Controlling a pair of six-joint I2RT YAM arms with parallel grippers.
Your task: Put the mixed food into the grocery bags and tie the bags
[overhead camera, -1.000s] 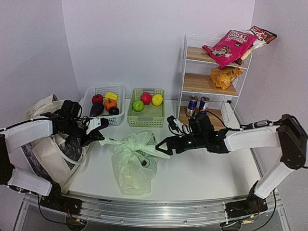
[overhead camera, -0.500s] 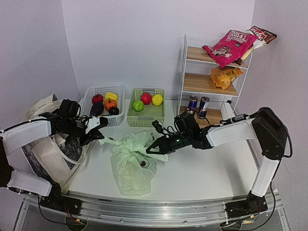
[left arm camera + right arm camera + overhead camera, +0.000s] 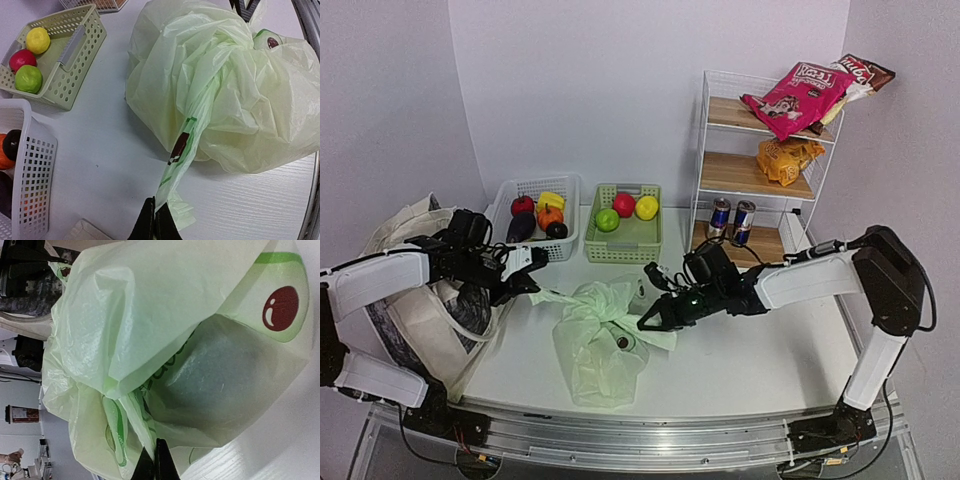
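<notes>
Pinching a stretched strip of the plastic bag [image 3: 598,345] with the left gripper [image 3: 154,222], jaws fully closed on the film. Nipping the opposite flap with the right gripper [image 3: 154,460], closed just as tight. Slumped on the table [image 3: 750,360] between both arms, beside the canvas tote [image 3: 410,300].

left arm [image 3: 380,272], right arm [image 3: 820,282]: white shells, black joints | wrists [image 3: 480,262]: black, right perhaps green-lit | base rail [image 3: 640,440]: silver
</notes>
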